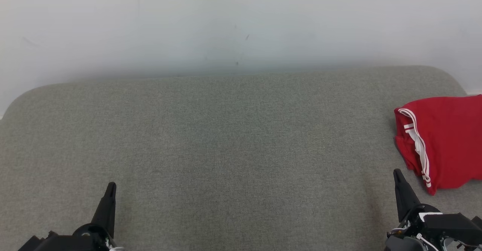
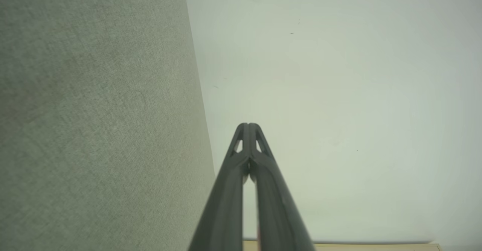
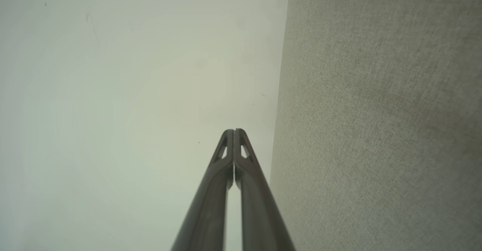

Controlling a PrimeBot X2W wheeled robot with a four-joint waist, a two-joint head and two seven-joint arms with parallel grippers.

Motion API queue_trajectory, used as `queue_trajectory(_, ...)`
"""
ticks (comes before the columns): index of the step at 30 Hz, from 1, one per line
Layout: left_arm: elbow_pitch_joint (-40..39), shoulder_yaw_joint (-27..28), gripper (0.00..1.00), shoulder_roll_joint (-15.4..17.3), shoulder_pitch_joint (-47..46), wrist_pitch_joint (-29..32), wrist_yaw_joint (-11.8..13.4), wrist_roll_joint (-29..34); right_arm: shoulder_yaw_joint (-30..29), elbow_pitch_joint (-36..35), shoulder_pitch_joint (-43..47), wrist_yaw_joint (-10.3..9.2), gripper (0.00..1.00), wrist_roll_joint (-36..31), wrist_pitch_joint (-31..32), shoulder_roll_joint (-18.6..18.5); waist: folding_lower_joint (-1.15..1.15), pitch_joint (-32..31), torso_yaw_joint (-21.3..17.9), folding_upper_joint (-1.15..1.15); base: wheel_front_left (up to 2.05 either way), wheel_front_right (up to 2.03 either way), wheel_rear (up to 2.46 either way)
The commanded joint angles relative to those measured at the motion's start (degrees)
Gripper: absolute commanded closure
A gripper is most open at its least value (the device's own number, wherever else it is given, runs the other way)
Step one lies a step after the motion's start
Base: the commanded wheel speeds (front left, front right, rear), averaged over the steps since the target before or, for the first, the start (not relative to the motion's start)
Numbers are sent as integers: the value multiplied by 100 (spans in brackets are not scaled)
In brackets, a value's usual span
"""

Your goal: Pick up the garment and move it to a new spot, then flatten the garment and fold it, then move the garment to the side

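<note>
Grey fabric surface [image 1: 226, 149], folded red white-striped garment [image 1: 448, 142] at right, left hand [image 1: 111, 186] and right hand [image 1: 397, 172] closed, empty.

Red garment [image 1: 450, 138] on grey cushion [image 1: 226, 142]

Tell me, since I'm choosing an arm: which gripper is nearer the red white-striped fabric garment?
Right. The right gripper sits close beside the red white-striped fabric garment; the left gripper is far across the grey fabric surface.
</note>
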Motion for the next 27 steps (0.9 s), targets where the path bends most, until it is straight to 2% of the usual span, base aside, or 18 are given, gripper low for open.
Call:
queue_trajectory(1, -20, 0, 100, 30, -64, 17, -16, -27, -8, -11, -41, -12, 100, 10, 14, -1, 0, 0, 0, 0, 0, 0, 0)
queue_trajectory(27, -21, 0, 100, 30, -64, 17, -16, -27, -8, -11, -41, -12, 100, 10, 13, -1, 0, 0, 0, 0, 0, 0, 0)
